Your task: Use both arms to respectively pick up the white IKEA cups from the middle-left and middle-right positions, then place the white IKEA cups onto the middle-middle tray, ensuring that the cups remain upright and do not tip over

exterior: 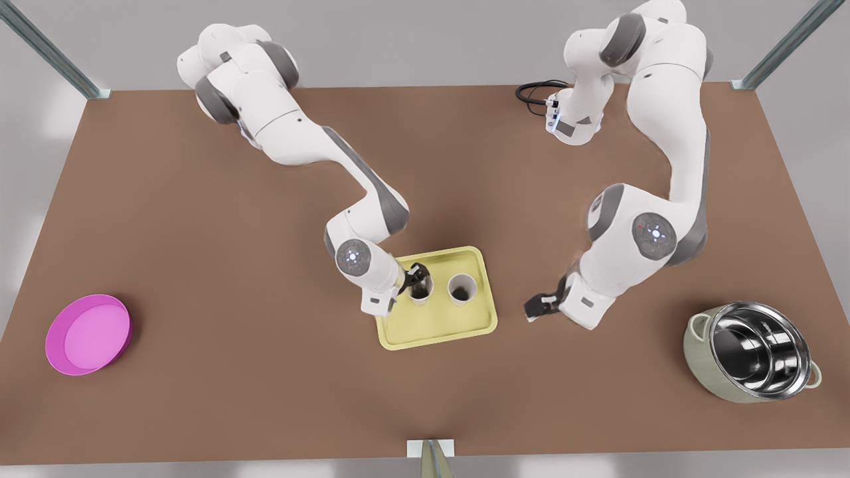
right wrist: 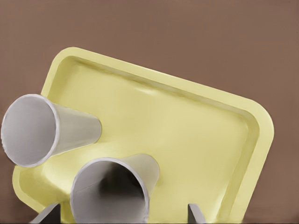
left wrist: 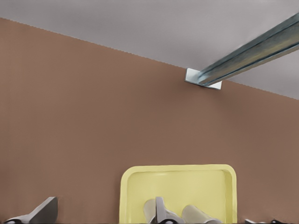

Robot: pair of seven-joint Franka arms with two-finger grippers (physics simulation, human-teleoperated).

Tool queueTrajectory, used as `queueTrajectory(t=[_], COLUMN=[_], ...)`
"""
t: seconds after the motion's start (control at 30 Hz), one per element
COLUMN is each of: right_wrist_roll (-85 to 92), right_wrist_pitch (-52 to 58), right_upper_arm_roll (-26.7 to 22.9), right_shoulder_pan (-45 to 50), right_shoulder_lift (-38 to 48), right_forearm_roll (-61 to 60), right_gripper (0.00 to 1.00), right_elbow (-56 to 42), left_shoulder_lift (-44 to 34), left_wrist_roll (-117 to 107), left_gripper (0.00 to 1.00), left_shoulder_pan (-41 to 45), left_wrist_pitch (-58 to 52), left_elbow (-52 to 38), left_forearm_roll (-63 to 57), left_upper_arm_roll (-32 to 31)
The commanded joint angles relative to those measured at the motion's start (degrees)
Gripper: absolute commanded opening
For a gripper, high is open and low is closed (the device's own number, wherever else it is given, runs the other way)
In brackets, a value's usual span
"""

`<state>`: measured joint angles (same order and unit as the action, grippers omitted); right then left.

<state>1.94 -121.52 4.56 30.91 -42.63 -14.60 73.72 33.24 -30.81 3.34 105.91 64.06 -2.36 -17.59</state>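
The pale-yellow tray [exterior: 435, 332] lies mid-table with both white IKEA cups upright on it. My right gripper [exterior: 417, 273], on the arm at the front view's left, hangs over the cup [exterior: 425, 293] nearer that side. In the right wrist view its open fingers [right wrist: 50, 214] straddle this cup [right wrist: 110, 196] with small gaps, and the other cup [right wrist: 42, 130] stands beside it on the tray [right wrist: 187, 135]. That free cup [exterior: 462, 289] has the first cup and my right gripper near it. My left gripper [exterior: 539, 307] waits open above bare table just off the tray's right edge, facing the tray [left wrist: 177, 186].
A magenta bowl [exterior: 88, 334] sits at the front view's far left and a steel-lined green pot [exterior: 754, 352] at the far right. A metal post with a white bracket [exterior: 430, 449] stands at the near table edge. A black cable [exterior: 534, 89] loops at the back.
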Motion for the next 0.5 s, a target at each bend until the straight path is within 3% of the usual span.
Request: queueTrajectory(t=[0.0,0.07,0.1,0.13,0.17,0.2,0.33,0.47], right_wrist_roll=[-9.5,-14.6,-14.0,-13.7,-7.4,-1.0,-0.7,-1.2], right_wrist_pitch=[12.3,34.0,39.8,41.4,40.0,39.3,42.3,42.2], right_upper_arm_roll=[-0.1,-0.2,-0.3,-1.5,-2.2,-2.1,-2.4,-2.0], right_shoulder_pan=[-2.1,-9.5,-16.8,-20.4,-24.8,-28.6,-29.3,-29.4], right_shoulder_lift=[4.5,4.7,3.3,3.3,3.1,5.1,25.5,35.7], right_forearm_roll=[-0.1,0.7,2.1,11.4,19.3,19.8,23.2,22.4], right_gripper=[1.0,1.0,1.0,1.0,1.0,1.0,1.0,1.0], right_elbow=[2.3,2.4,2.5,2.4,1.9,-1.2,0.0,9.4], left_shoulder_lift=[-0.2,-2.7,-9.3,-16.9,-20.2,-22.9,-20.9,-20.9], left_wrist_roll=[9.4,27.0,34.1,37.0,37.8,40.3,39.7,40.0], left_gripper=[1.0,1.0,1.0,1.0,1.0,1.0,1.0,1.0], left_shoulder_pan=[-3.2,-5.2,-3.7,-3.2,-2.3,-0.6,-0.7,-1.9], left_wrist_pitch=[-30.2,-34.5,-34.7,-28.8,-25.8,-25.1,-25.6,-25.4], left_elbow=[-5.4,-5.7,-1.6,7.9,10.6,15.6,14.8,14.8], left_forearm_roll=[-6.5,-12.0,-15.3,-13.5,-8.8,-8.1,-7.3,-7.0], left_upper_arm_roll=[0.0,0.2,3.3,5.9,11.3,13.1,12.9,13.0])
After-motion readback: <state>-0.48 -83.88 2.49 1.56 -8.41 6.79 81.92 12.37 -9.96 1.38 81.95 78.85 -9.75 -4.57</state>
